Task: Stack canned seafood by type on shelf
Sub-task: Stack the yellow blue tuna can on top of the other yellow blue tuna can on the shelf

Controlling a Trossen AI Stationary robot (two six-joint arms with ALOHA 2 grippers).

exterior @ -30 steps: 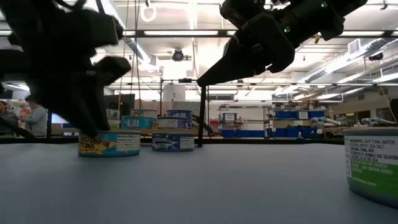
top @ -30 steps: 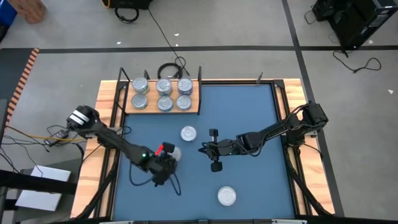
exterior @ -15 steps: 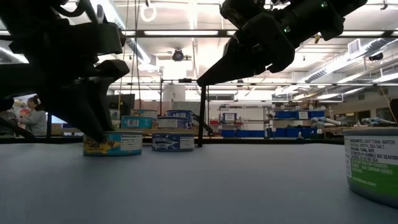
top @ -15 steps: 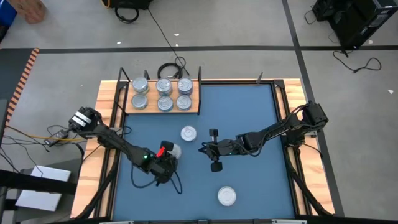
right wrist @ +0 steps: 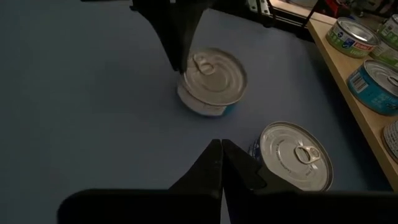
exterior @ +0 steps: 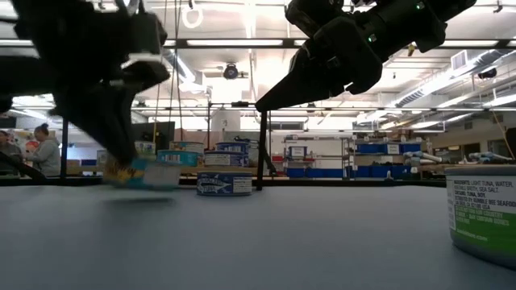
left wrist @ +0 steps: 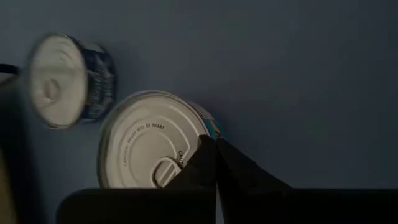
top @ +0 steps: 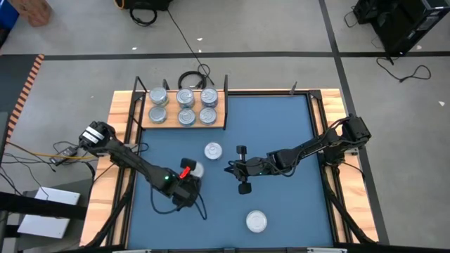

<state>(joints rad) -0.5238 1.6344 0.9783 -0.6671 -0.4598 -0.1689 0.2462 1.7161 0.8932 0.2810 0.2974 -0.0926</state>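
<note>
A flat silver tin [top: 195, 169] with a pull-tab lid [left wrist: 146, 146] is at the mat's left middle. My left gripper [top: 186, 171] is shut at its rim, fingers slanting down. In the low view this tin [exterior: 153, 173] is blurred and raised above the mat. A second tin [top: 213, 150] stands flat on the mat just beyond it. My right gripper [top: 228, 169] hangs shut above the mat's middle, touching nothing. The shelf [top: 218, 121], a wooden board at the far left, carries several tins [top: 185, 105]. My left gripper has its shut fingertips [right wrist: 180, 62] on the tin's rim [left wrist: 206, 127], at the edge nearest the pull-tab. The fingers come from above, slanting down from the table's left. The tin appears off the mat below them; how the rim sits between the tips does not show.
A third tin [top: 256, 221] stands alone on the blue mat [top: 295, 140] near the front edge, close to the low camera [exterior: 481, 213]. Black posts [top: 226, 88] rise at the shelf's ends. Wooden rails border the mat on both sides.
My left gripper has tipped and risen a little. The tin under it stood flat on the mat before. It now shows higher and blurred in the low view, moving with the fingers.
</note>
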